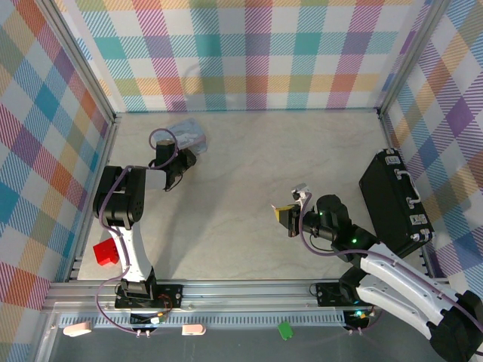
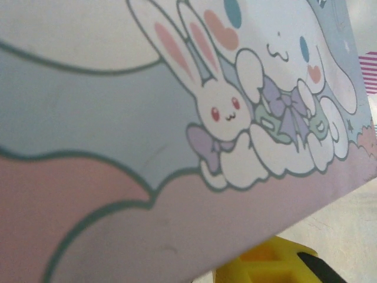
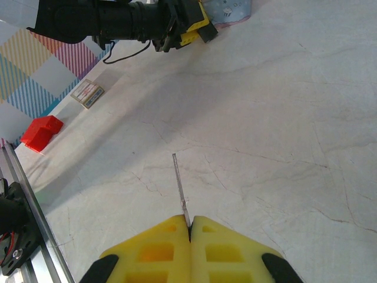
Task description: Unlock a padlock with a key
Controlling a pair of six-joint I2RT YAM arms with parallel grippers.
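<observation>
Here, the left hand (image 1: 183, 156) is close up at the cartoon-printed tin (image 1: 187, 133) on the far left of the table (image 1: 241, 151) (whether its fingers are apart or together, I cannot tell). Right of centre, the right hand (image 3: 189, 223) is pinched tight on the key (image 3: 179, 188), its thin blade jutting forward above the table.

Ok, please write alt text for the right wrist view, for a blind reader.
The right gripper is shut on the thin key, which points out over the pale table. Far off, the left gripper is at a tin.
</observation>
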